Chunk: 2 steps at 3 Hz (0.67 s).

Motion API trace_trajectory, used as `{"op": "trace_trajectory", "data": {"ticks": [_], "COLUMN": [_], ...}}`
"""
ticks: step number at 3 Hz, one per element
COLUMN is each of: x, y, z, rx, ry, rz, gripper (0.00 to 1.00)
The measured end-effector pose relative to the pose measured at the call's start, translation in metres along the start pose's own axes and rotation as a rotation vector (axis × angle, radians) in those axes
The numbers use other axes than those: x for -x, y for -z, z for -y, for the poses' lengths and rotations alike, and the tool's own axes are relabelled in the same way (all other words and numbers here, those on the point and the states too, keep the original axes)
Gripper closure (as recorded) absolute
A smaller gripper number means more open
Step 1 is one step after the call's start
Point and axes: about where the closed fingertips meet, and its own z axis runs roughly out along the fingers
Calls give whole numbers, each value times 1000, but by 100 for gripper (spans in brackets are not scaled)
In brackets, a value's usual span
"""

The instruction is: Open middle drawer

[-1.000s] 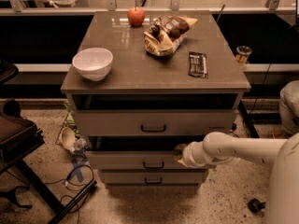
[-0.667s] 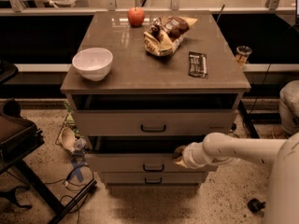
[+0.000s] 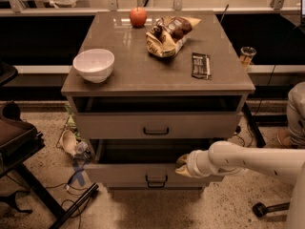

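The middle drawer point(image 3: 124, 173) of the grey-beige cabinet is pulled out towards me. Its flat front carries a small dark bar handle point(image 3: 156, 180) at the centre, and a dark opening shows behind the front. My gripper point(image 3: 183, 165) is at the end of the pale arm that reaches in from the right. It sits at the top edge of the middle drawer's front, just right of the handle. The top drawer point(image 3: 156, 126) above it stands slightly out. The bottom drawer is hidden under the middle one.
On the cabinet top point(image 3: 143, 70) are a white bowl point(image 3: 94, 64), a red apple point(image 3: 138, 16), a snack bag point(image 3: 167, 35) and a dark bar wrapper point(image 3: 200, 65). A dark chair point(image 3: 16, 142) and cables point(image 3: 71, 185) lie on the floor at the left. A castor point(image 3: 259, 209) is at the right.
The middle drawer's front has slid further out towards me and now covers the bottom drawer. My gripper has moved with it, at about the same height.
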Motion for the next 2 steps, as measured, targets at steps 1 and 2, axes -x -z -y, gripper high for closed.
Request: {"op": "trace_trajectory", "data": {"ticks": [1, 2], "x": [-9, -9], "y": [14, 14], "z": [-25, -25], "rx": [20, 20], "ry": [-12, -12], "rz": [8, 8], "gripper": [100, 100]}}
